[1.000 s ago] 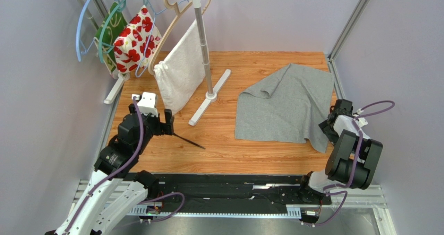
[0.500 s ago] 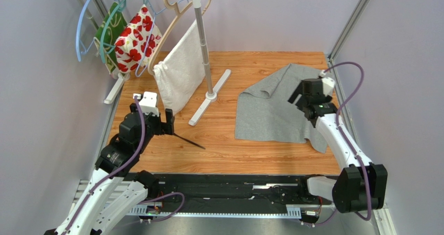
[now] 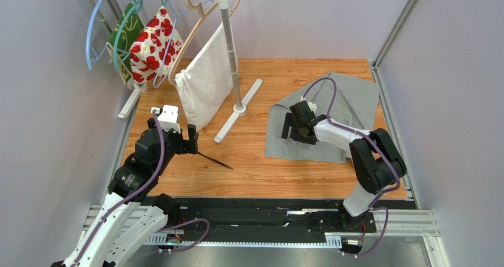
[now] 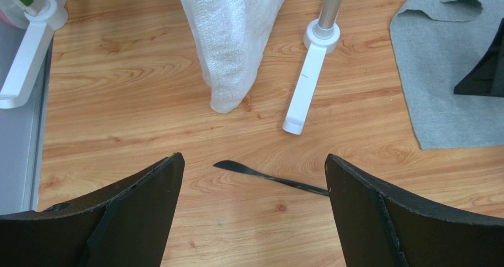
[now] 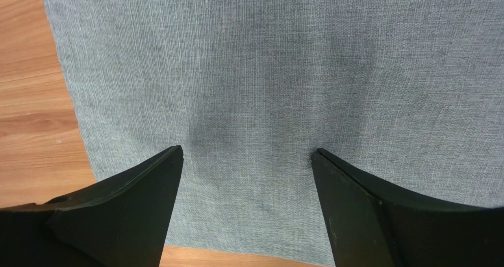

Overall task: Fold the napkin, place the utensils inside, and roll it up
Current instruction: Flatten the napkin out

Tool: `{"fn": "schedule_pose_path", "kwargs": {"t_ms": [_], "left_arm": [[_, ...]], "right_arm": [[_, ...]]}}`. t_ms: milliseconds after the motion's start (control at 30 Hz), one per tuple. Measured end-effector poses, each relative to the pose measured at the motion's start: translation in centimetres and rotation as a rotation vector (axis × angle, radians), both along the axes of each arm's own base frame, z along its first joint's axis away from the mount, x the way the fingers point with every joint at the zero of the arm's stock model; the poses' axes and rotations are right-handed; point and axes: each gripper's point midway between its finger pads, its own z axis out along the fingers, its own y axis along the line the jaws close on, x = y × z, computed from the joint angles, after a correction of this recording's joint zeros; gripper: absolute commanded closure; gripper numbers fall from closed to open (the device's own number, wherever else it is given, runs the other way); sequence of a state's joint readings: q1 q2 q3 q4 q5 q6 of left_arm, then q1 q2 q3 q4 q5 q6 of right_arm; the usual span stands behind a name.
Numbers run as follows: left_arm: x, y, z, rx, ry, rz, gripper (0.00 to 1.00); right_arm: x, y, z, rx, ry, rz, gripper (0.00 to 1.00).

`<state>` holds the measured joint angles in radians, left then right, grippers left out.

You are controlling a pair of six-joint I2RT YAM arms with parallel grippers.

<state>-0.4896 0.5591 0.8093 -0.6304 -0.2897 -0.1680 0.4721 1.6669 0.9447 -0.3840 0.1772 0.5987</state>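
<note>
The plain mid-grey fabric napkin (image 3: 358, 101) is spread on the right half of the wooden table (image 3: 254, 172), reaching toward its far right corner, with one far corner turned over. The slim black knife-like utensil (image 3: 214, 159) is seen on bare wood toward the table's near left corner, well apart from the napkin. The left gripper (image 4: 253, 158) is held above the utensil with jaws wide apart and nothing gripped. The right gripper (image 5: 247, 152) is poised over the napkin's near left part, jaws spread, nothing clamped.
</note>
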Motion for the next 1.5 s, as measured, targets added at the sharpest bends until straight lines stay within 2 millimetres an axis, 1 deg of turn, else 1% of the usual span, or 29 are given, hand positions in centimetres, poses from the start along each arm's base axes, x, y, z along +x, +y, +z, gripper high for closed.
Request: {"fn": "schedule_pose_path", "kwargs": {"t_ms": [167,300,433,533,567,667,733,767,800,867,900,967,1000,1067,1100,1167,1233,1300,1400,1500], "left_arm": [[-0.1,0.0,0.2,-0.004,-0.007,0.000,0.02],[0.0,0.0,0.2,-0.004,-0.009,0.000,0.02],[0.0,0.0,0.1,-0.004,-0.007,0.000,0.02],[0.0,0.0,0.1,-0.003,-0.008,0.000,0.02],[0.0,0.0,0.1,-0.003,-0.008,0.000,0.02],[0.0,0.0,0.1,-0.002,-0.008,-0.001,0.02],[0.0,0.0,0.1,-0.001,-0.008,-0.001,0.02],[0.0,0.0,0.1,-0.001,-0.008,-0.001,0.02],[0.0,0.0,0.1,-0.001,-0.008,-0.001,0.02],[0.0,0.0,0.1,-0.001,-0.009,0.000,0.02],[0.0,0.0,0.1,-0.001,-0.009,0.000,0.02],[0.0,0.0,0.1,-0.001,-0.011,0.001,0.02],[0.1,0.0,0.2,-0.002,-0.012,0.001,0.02],[0.1,0.1,0.2,-0.003,-0.015,0.003,0.02],[0.1,0.1,0.2,-0.003,-0.016,0.003,0.02],[0.1,0.1,0.3,-0.003,-0.017,0.003,0.02],[0.0,0.1,0.3,-0.004,-0.018,0.004,0.02],[0.0,0.1,0.3,-0.004,-0.020,0.005,0.02],[0.0,0.2,0.4,-0.005,-0.024,0.007,0.02],[0.0,0.3,0.5,-0.002,-0.026,0.009,0.02]], "right_arm": [[0.0,2.5,0.0,0.022,-0.022,0.017,0.13],[-0.8,5.5,0.0,0.052,-0.032,0.038,0.13],[-2.5,9.4,0.1,0.078,-0.022,0.083,0.13],[-4.2,11.9,0.3,0.089,-0.001,0.115,0.13],[-4.8,12.4,0.3,0.093,0.006,0.121,0.13],[-6.3,13.0,0.4,0.089,0.040,0.127,0.14],[-6.8,12.3,0.5,0.063,0.068,0.118,0.16],[-6.8,11.7,0.8,0.046,0.078,0.111,0.17],[-6.5,11.3,1.1,0.032,0.076,0.100,0.19],[-4.8,10.2,2.6,0.007,0.045,0.071,0.23],[-3.8,9.8,3.4,-0.002,0.021,0.056,0.28],[-1.0,8.7,5.5,-0.023,-0.044,0.022,0.33],[0.1,8.2,6.2,-0.033,-0.070,0.010,0.36],[2.8,7.2,8.1,-0.068,-0.138,-0.021,0.38],[4.5,6.7,8.9,-0.093,-0.171,-0.037,0.41],[7.1,6.2,9.7,-0.133,-0.215,-0.060,0.43],[9.2,6.0,9.4,-0.181,-0.233,-0.067,0.44],[10.7,5.9,8.3,-0.235,-0.229,-0.057,0.43],[11.7,5.9,6.4,-0.304,-0.202,-0.021,0.43],[11.9,5.5,4.8,-0.372,-0.168,0.015,0.43]]}}
